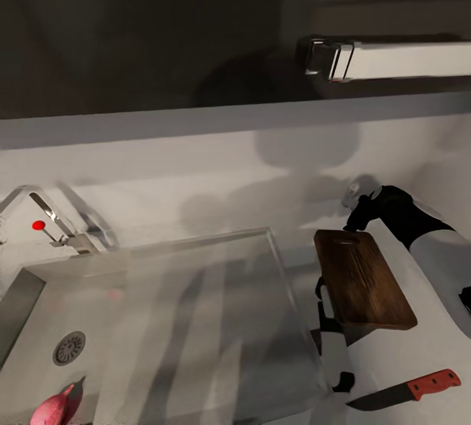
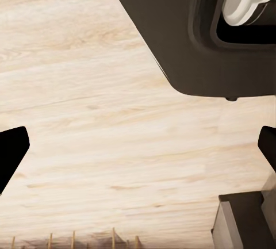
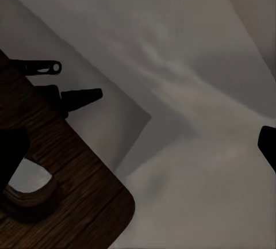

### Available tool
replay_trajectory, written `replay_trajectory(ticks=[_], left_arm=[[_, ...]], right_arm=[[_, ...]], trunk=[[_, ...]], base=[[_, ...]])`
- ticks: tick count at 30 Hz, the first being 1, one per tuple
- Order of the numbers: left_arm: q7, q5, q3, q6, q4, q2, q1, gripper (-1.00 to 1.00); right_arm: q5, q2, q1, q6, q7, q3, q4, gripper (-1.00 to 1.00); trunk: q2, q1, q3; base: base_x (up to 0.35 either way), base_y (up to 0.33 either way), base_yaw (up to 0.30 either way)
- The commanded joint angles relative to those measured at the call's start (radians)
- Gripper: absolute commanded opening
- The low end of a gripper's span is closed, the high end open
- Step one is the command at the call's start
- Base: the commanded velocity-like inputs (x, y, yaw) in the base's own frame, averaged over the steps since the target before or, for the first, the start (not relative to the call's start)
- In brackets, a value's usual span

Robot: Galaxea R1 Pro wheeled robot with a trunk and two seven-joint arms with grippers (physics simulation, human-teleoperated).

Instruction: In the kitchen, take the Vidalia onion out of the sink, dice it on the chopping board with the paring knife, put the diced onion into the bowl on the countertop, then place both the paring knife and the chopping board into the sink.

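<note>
The dark wooden chopping board (image 1: 363, 278) lies on the countertop (image 1: 399, 356) right of the sink (image 1: 196, 320), slot handle at its far end. My right gripper (image 1: 355, 212) is open at that far end. In the right wrist view the gripper (image 3: 138, 151) spreads wide, with one finger over the board (image 3: 63, 163) beside the slot and the other over bare counter. The paring knife (image 1: 409, 391), red-handled, lies near the front edge. The pinkish onion (image 1: 55, 405) sits in the basin by the drain (image 1: 69, 348). My left gripper (image 2: 138, 148) hangs open over wooden floor. The bowl is out of view.
The faucet (image 1: 55, 222) with its red dot stands at the sink's back left. A black and white object (image 1: 332, 340) sits between the sink's drainboard and the board's near end. A white and chrome fixture (image 1: 386, 60) is on the dark cabinet front above.
</note>
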Motion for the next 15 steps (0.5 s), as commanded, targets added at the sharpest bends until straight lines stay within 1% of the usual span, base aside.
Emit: replay_trajectory(ticks=[1, 12, 15], left_arm=[[0.000, 0.000, -0.001, 0.000, -0.002, 0.000, 0.000, 1.00], [0.000, 0.000, -0.001, 0.000, -0.002, 0.000, 0.000, 1.00], [0.000, 0.000, -0.001, 0.000, -0.002, 0.000, 0.000, 1.00]], right_arm=[[0.004, -0.001, 0.000, 0.003, 0.005, 0.005, -0.002, 1.00], [0.004, -0.004, 0.001, 0.004, 0.004, 0.005, 0.003, 1.00], [0.004, -0.004, 0.002, 0.004, 0.005, 0.005, 0.004, 1.00]], trunk=[[-0.002, 0.000, -0.003], [-0.002, 0.000, -0.018], [-0.002, 0.000, -0.019]], base=[[0.000, 0.000, 0.083], [0.000, 0.000, 0.086], [0.000, 0.000, 0.041]])
